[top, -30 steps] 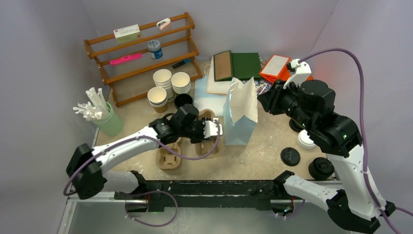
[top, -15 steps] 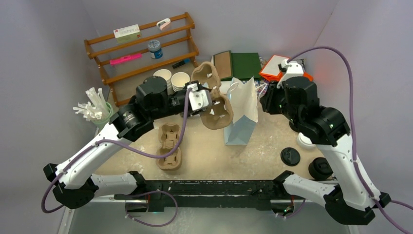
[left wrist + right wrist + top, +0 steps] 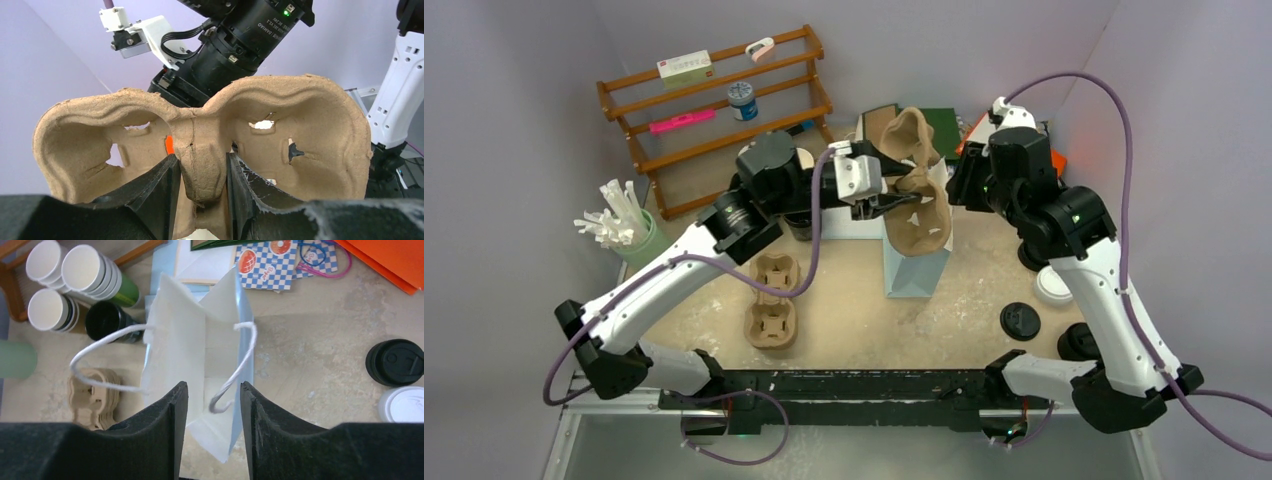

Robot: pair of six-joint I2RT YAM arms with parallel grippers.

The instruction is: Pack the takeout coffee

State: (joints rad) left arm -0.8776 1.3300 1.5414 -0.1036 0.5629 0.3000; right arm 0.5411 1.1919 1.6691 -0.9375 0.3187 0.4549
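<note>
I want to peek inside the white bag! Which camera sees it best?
The right wrist view: it looks straight down into the open white bag and shows its inside. The top view shows only the bag's side, with the cardboard cup tray covering its mouth. The left wrist view shows just that tray, not the bag.

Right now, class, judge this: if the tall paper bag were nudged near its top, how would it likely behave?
The paper bag stands tall on a narrow base and looks empty, so it would probably tip or slide easily. Its thin walls would likely crumple, and its string handles look floppy.
</note>
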